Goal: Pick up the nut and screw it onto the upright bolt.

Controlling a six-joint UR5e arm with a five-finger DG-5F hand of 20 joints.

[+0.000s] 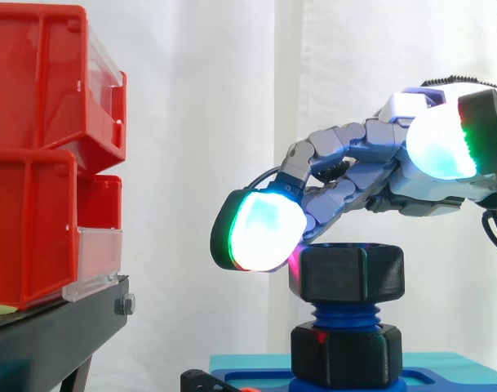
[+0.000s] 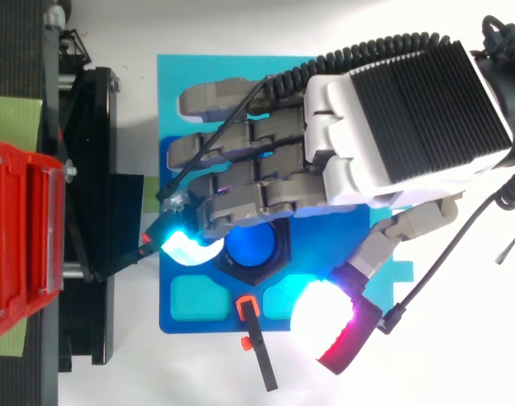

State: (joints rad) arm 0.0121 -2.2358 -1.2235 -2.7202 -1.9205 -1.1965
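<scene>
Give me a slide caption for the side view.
Open hand reaches over the upper black nut on the upright blue bolt, a fingertip at its edge.

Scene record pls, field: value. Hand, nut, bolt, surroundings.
hand: open, fingers stretched over the nut, thumb held clear
nut: black, on top of the bolt, one fingertip at its upper edge
bolt: blue, upright, thread visible under nut
base: blue tray, black hex collar around bolt foot
left side: red bins on black stand
</scene>
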